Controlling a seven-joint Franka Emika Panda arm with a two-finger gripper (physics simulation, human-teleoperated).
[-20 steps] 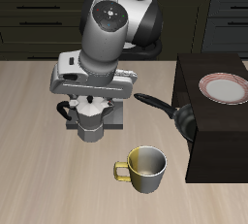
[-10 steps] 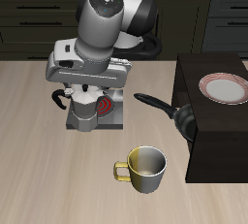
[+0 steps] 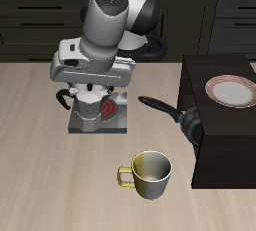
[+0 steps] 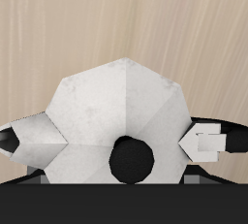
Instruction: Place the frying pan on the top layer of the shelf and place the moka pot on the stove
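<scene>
The silver faceted moka pot (image 3: 82,111) with its black knob (image 4: 133,160) is on or just over the grey stove (image 3: 112,124), beside the red burner ring (image 3: 108,105). My gripper (image 3: 85,97) is shut on the moka pot (image 4: 121,97), with one fingertip (image 4: 27,137) on each side of it. The black frying pan (image 3: 189,125) is at the side of the dark shelf (image 3: 225,150). Its handle (image 3: 155,104) sticks out toward the stove. I cannot tell whether the pot rests on the stove.
A white plate with a red rim (image 3: 232,90) lies on the shelf's flat top. A yellow-grey mug (image 3: 150,173) stands nearer the table's front edge, between stove and shelf. Dark cabinets run along the back.
The gripper carried the moka pot farther back and slightly sideways over the stove, uncovering the red burner. Over the last half second it barely moved.
</scene>
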